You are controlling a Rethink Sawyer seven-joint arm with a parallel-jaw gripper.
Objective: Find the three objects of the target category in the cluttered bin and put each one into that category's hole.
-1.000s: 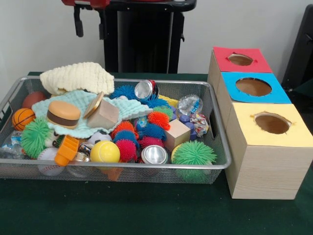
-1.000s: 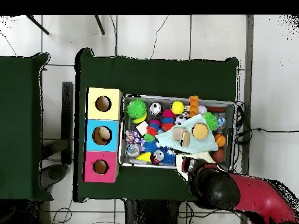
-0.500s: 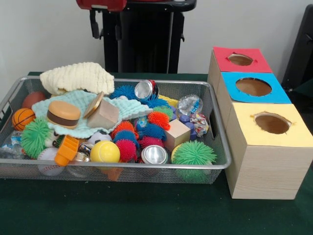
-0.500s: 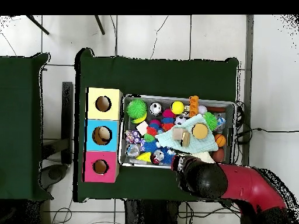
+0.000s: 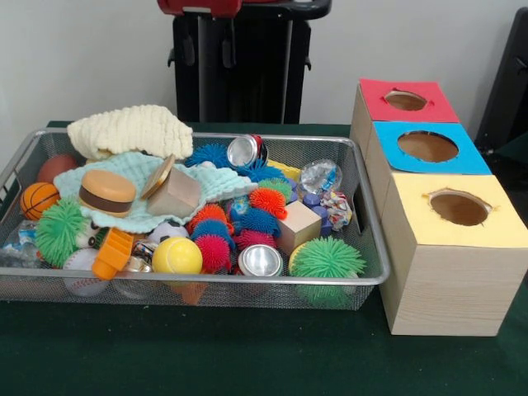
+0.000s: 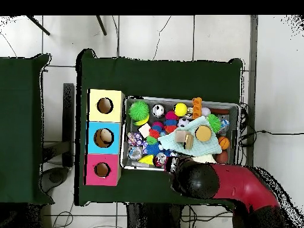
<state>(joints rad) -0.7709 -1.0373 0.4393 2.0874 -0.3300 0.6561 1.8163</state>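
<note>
The cluttered bin (image 5: 206, 280) is a wide wire-mesh tray at the left of the table, full of toys. It holds spiky balls (image 5: 327, 258), two cans (image 5: 260, 261), wooden blocks (image 5: 299, 226), a toy burger (image 5: 106, 191), a yellow ball (image 5: 176, 256) and cloths (image 5: 130, 128). Three wooden boxes with holes stand to its right: red-topped (image 5: 404, 101), blue-topped (image 5: 427, 147) and yellow-topped (image 5: 458, 208). My gripper (image 5: 208, 51) hangs open and empty, high above the bin's far rim. In the overhead view the arm's black wrist (image 6: 193, 178) hides it, at the bin's (image 6: 178, 99) robot-side edge.
The black pedestal (image 5: 247, 74) stands behind the bin. Dark green cloth (image 5: 247, 355) covers the table. In the overhead view the boxes (image 6: 103, 138) line the bin's left side and the red arm (image 6: 243, 187) reaches in from the lower right.
My gripper has moved steadily rightward in the front view along the bin's far side, staying high and open. Nothing in the bin has moved.
</note>
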